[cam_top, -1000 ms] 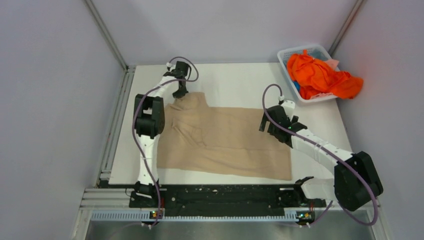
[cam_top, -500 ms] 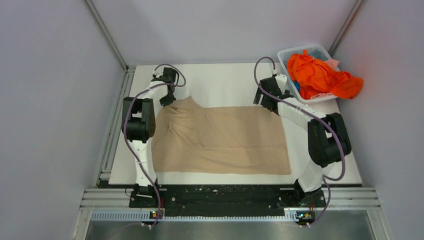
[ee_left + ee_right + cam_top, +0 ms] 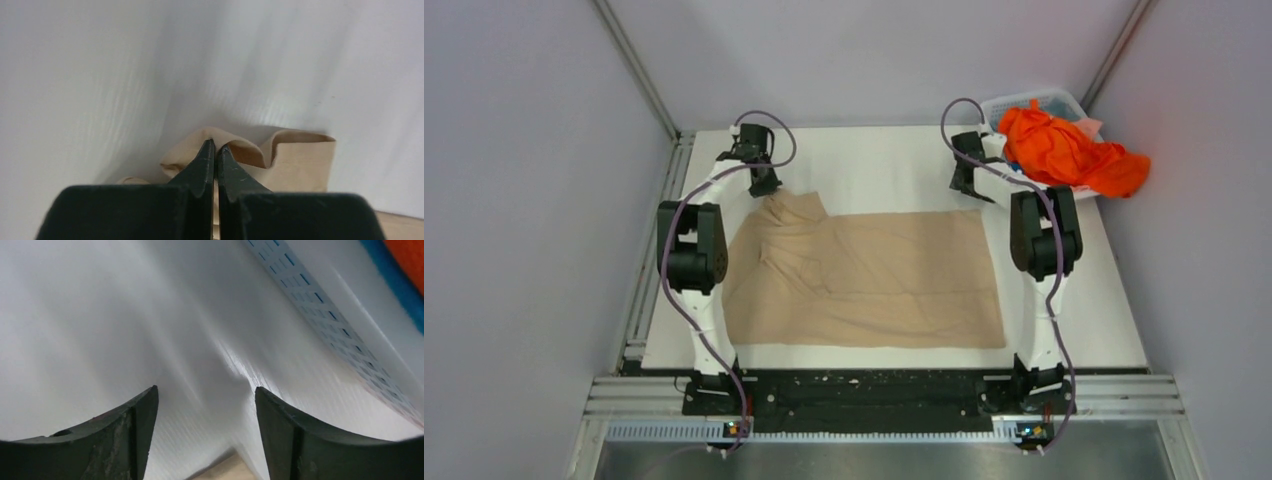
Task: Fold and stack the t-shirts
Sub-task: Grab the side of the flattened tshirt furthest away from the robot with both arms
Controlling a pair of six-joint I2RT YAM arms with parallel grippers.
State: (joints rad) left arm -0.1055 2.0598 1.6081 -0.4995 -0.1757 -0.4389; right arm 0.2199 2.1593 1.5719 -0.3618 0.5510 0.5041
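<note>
A beige t-shirt (image 3: 864, 275) lies spread on the white table (image 3: 884, 165). My left gripper (image 3: 765, 186) is at the shirt's far left corner, shut on a bunched fold of its cloth (image 3: 227, 150). My right gripper (image 3: 965, 186) is open and empty above bare table past the shirt's far right corner; a sliver of beige cloth (image 3: 225, 471) shows below its fingertips. Orange t-shirts (image 3: 1064, 150) are heaped in a white basket (image 3: 994, 105) at the far right.
The basket's perforated white wall (image 3: 325, 325) runs close along the right side of my right gripper. Grey enclosure walls stand on both sides, with a metal rail (image 3: 659, 250) along the table's left edge.
My right arm swung from the shirt's right edge to the far right corner by the basket. My left gripper lifted the shirt's far left corner a little.
</note>
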